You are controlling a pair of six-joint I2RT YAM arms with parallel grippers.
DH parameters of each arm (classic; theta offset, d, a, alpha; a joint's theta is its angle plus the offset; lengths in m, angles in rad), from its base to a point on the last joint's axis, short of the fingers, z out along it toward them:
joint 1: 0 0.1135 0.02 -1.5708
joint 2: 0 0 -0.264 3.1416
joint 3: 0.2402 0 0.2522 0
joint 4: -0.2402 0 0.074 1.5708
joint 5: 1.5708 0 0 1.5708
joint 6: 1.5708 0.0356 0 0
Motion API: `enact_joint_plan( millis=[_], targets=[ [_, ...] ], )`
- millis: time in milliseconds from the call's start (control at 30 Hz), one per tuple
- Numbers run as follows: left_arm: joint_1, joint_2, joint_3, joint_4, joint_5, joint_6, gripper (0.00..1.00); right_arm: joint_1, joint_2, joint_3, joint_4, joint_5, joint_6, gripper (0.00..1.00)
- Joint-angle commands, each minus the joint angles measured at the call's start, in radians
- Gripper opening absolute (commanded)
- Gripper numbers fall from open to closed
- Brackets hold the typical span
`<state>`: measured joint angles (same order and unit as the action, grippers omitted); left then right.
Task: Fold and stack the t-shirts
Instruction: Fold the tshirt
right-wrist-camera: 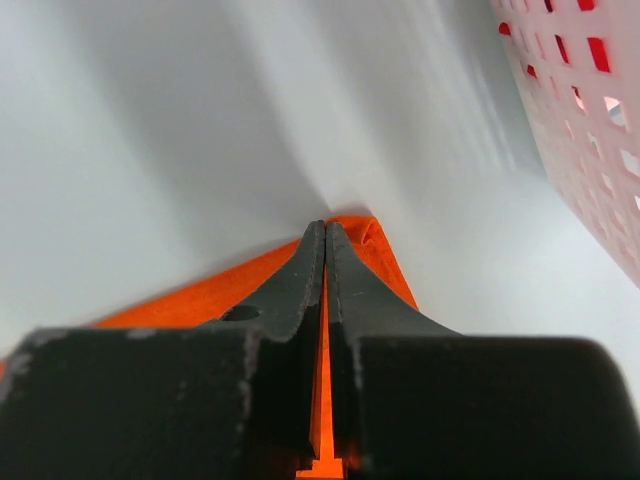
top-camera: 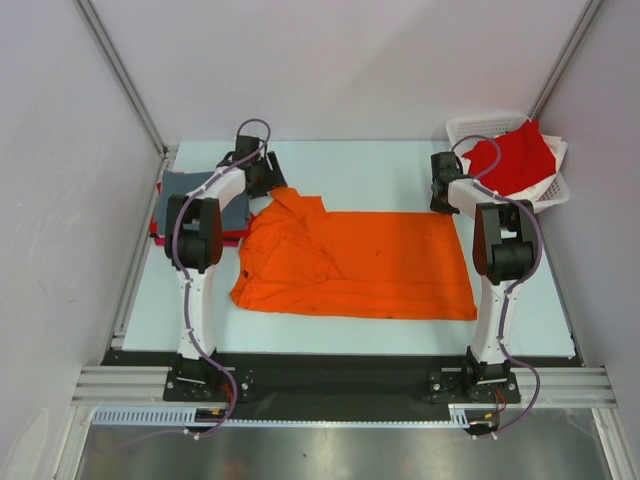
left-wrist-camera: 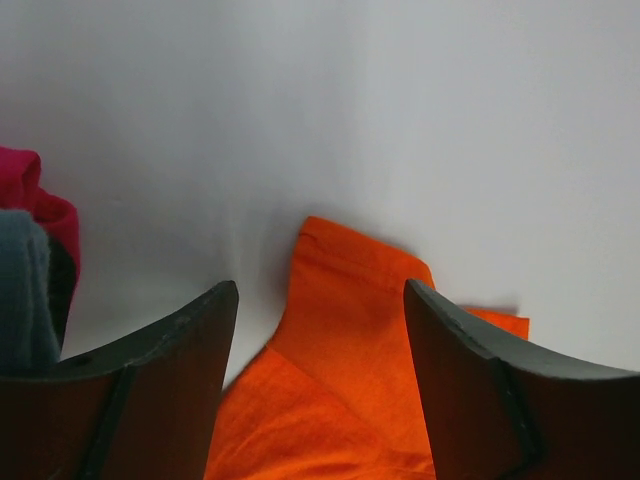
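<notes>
orange t-shirt (top-camera: 360, 265), long axis left-right; left tool (left-wrist-camera: 320, 285) spread, right tool (right-wrist-camera: 325, 228) tight on corner

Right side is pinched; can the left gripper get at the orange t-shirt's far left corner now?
Probably yes. The left gripper has its jaws open, a corner of the orange t-shirt lies just ahead between them, and nothing covers it; the folded grey t-shirt sits off to one side.
</notes>
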<state>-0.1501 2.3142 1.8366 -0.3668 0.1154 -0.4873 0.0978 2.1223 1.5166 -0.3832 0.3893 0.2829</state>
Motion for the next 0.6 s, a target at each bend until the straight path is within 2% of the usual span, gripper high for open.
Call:
enact_joint_plan(
  millis=[0,133,233,267,300,333,433,567],
  targets=[
    [-0.002,0.022,0.050,-0.020,0.013,0.016,0.72,0.002,-0.033,-0.013,-0.013,0.020,-0.011,0.00],
    [-0.011,0.042,0.075,-0.034,0.032,0.019,0.59,0.000,-0.044,-0.012,-0.017,0.019,-0.010,0.00],
    [-0.020,0.045,0.078,-0.035,0.035,0.024,0.45,-0.001,-0.051,-0.013,-0.019,0.013,-0.008,0.00],
    [-0.020,0.045,0.079,-0.035,0.038,0.024,0.35,-0.003,-0.055,-0.010,-0.020,0.013,-0.010,0.00],
    [-0.022,0.044,0.081,-0.035,0.044,0.023,0.30,-0.003,-0.058,-0.010,-0.022,0.011,-0.008,0.00],
    [-0.022,0.042,0.078,-0.035,0.053,0.024,0.19,-0.004,-0.058,-0.010,-0.025,0.007,-0.008,0.00],
    [-0.026,0.018,0.066,-0.034,0.035,0.035,0.00,-0.009,-0.070,-0.009,-0.031,-0.003,-0.004,0.00],
    [-0.029,-0.044,0.018,0.031,0.029,0.046,0.00,-0.010,-0.093,-0.003,-0.042,-0.006,-0.001,0.00]
  ],
)
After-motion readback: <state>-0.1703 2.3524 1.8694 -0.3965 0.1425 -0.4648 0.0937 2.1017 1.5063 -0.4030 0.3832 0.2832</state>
